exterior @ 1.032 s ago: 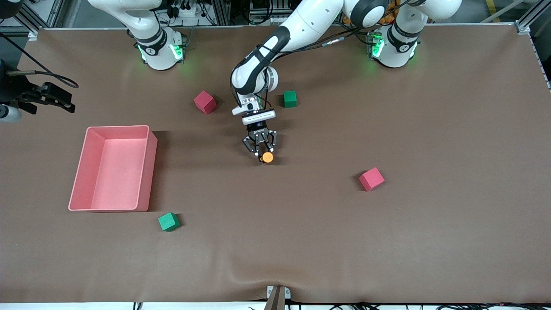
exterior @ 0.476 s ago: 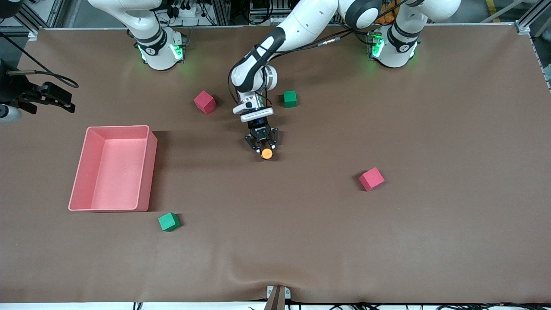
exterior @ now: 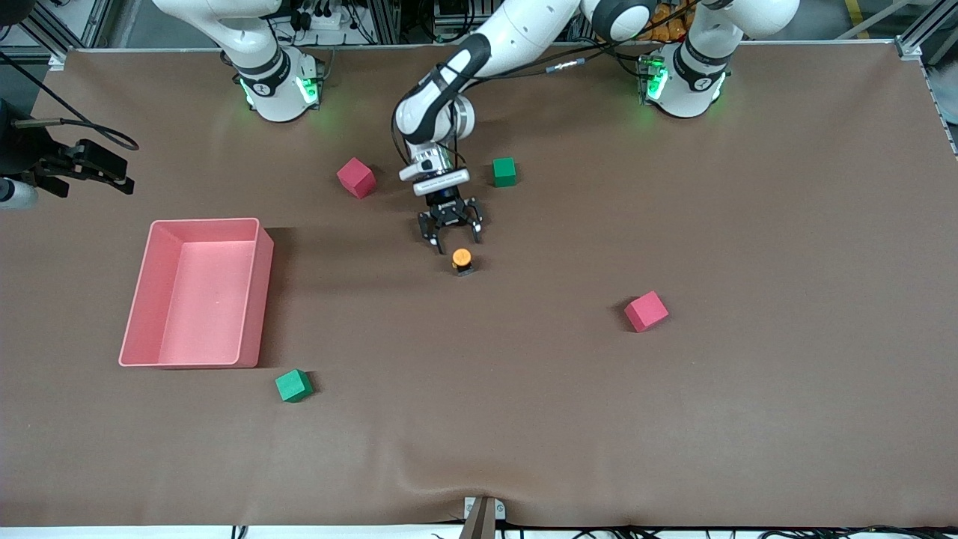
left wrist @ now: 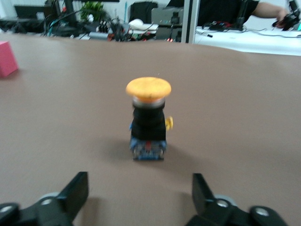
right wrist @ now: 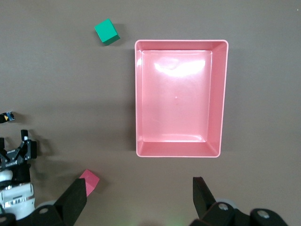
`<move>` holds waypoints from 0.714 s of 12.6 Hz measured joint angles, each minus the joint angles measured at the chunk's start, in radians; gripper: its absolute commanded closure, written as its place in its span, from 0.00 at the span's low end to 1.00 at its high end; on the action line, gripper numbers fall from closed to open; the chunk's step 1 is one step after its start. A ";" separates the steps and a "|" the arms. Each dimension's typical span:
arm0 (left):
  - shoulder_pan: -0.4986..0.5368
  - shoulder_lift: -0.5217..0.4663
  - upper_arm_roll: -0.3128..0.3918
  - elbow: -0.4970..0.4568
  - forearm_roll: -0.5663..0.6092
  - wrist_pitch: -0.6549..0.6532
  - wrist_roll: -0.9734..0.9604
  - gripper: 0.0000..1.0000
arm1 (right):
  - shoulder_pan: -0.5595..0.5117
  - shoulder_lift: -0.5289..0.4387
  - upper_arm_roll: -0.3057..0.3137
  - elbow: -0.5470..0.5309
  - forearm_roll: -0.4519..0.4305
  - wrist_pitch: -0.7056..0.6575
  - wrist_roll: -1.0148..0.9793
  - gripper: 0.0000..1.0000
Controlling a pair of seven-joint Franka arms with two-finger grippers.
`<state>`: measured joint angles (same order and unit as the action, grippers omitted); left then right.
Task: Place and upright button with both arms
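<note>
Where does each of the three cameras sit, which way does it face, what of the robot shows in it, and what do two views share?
Front view: high across the table, facing both bases; the button stands upright below the open left gripper.
Left wrist view: low on the left wrist, facing the button; its open fingertips show.
Right wrist view: high on the waiting right wrist, looking down on the pink tray; right gripper open.
Shared: front and left wrist views show the button.

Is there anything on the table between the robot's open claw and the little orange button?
Nothing. In the left wrist view only bare brown table lies between the open left gripper and the upright button; the front view shows the same gap.
</note>
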<state>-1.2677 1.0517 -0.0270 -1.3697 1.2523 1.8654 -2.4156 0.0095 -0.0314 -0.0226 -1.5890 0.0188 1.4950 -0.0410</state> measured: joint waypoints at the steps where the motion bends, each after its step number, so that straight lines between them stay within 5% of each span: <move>1: -0.006 -0.019 -0.008 0.006 -0.054 -0.002 0.026 0.00 | 0.000 0.000 0.000 0.000 0.000 0.000 0.000 0.00; 9: -0.005 -0.200 -0.057 0.064 -0.395 -0.005 0.168 0.00 | 0.000 0.000 -0.002 -0.001 0.000 0.000 0.001 0.00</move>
<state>-1.2728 0.8513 -0.0844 -1.3056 0.8571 1.8607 -2.2476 0.0090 -0.0314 -0.0245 -1.5903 0.0190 1.4949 -0.0404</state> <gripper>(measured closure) 0.000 0.000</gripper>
